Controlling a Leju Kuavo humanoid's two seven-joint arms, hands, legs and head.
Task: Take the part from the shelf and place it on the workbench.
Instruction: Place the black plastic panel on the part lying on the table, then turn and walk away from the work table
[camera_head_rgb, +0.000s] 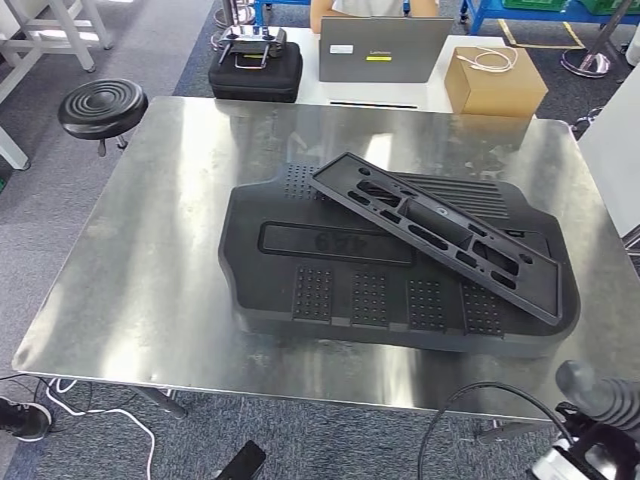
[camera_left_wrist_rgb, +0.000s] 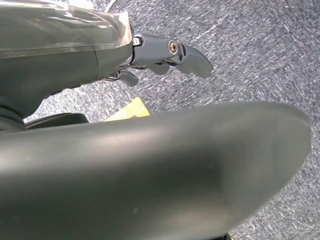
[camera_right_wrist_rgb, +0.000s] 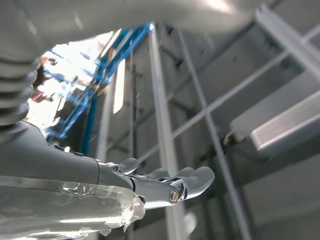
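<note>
step: release and pull clear | part (camera_head_rgb: 445, 232) lies tilted on the tray (camera_head_rgb: 302, 270) at surface (camera_head_rgb: 151, 230) centre, 3 o'clock side | right robot hand (camera_head_rgb: 604, 395) released, fingers apart | left robot hand (camera_left_wrist_rgb: 170, 55) empty at our side | we withdraw low at 5 o'clock, avoiding the part.

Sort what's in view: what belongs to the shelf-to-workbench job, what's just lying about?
Job:
- flat slotted black part, lying tilted across the big part
- big black moulded part beneath it
- metal workbench
- right hand, empty, at the bench's near right corner
- left hand, empty, over the carpet

Lying about:
- laptop
- cardboard box
- black case
- round stool
</note>
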